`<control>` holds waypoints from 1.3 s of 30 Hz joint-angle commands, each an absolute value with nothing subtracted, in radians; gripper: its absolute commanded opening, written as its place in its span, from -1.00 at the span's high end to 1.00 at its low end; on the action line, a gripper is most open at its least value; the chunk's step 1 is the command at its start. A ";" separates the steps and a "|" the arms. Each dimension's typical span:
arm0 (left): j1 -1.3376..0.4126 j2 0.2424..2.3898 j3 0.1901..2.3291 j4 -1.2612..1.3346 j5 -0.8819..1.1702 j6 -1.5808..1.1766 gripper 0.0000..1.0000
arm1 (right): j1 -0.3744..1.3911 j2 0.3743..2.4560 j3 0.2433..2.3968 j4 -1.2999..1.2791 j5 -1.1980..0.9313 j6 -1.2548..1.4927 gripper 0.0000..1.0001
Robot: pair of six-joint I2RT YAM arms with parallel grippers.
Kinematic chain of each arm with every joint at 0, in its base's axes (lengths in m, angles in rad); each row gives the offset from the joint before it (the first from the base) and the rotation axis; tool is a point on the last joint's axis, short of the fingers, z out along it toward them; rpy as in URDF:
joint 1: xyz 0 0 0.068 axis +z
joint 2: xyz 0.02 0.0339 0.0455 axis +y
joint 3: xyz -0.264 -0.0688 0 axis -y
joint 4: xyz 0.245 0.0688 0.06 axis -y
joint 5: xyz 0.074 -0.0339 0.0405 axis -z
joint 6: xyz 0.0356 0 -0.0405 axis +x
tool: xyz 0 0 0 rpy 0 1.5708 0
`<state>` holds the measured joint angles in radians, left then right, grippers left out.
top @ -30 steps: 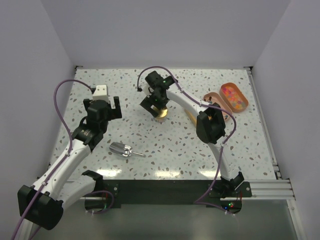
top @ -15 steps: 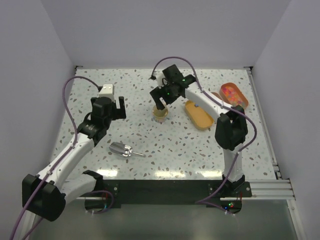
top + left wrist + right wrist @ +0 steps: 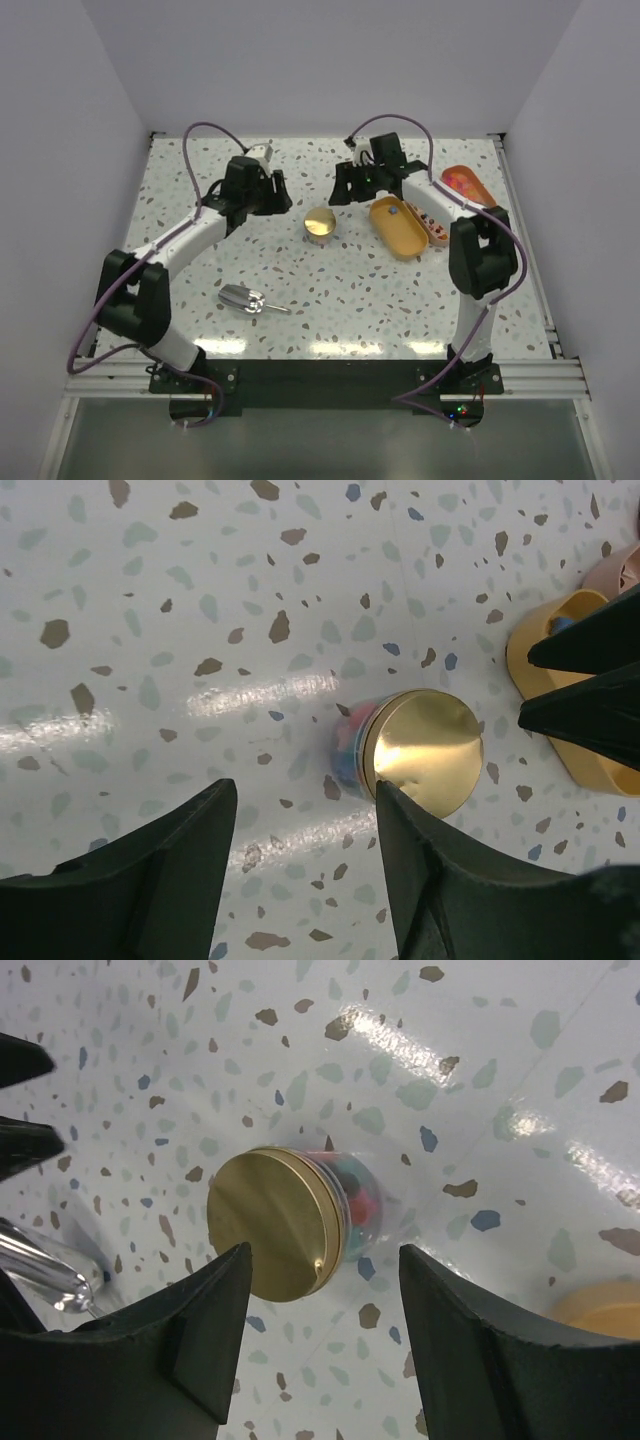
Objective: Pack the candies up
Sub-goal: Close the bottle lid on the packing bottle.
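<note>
Top external view: the candies [image 3: 459, 183], a bright mix of pink, red and yellow, lie in an orange dish [image 3: 480, 199] at the far right of the speckled table [image 3: 330, 290]. More of them show through the clear wall of a small jar [image 3: 320, 224] standing upright near the middle of the table, capped with a gold lid [image 3: 320, 220]. From the left wrist, blue and red sweets can be seen under that lid, and the right wrist view shows red and blue ones pressed against the glass.

The left gripper [image 3: 264, 190] hangs just left of the jar and the right gripper [image 3: 356, 184] just right of it, both slightly beyond it and neither touching it. Each wrist view shows its own fingers spread apart with only bare tabletop and the jar beyond them, so both grippers are released and hold nothing.

A yellow oval tray [image 3: 402, 232] lies just right of the jar, between it and the orange dish. A metal scoop [image 3: 249, 299] rests on the table nearer the arm bases, well apart from the jar.
</note>
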<state>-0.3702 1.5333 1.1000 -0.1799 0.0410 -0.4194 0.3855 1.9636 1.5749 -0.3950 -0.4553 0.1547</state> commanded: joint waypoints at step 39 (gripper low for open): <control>-0.426 1.841 1.112 -0.060 0.253 -0.624 0.46 | 0.347 2.036 1.358 -0.074 -0.670 0.357 0.41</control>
<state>-0.4015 1.8668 1.1778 -0.0128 0.2783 -0.6186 0.3511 2.0815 1.4143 -0.0673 -0.6895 0.3656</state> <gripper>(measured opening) 0.278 0.298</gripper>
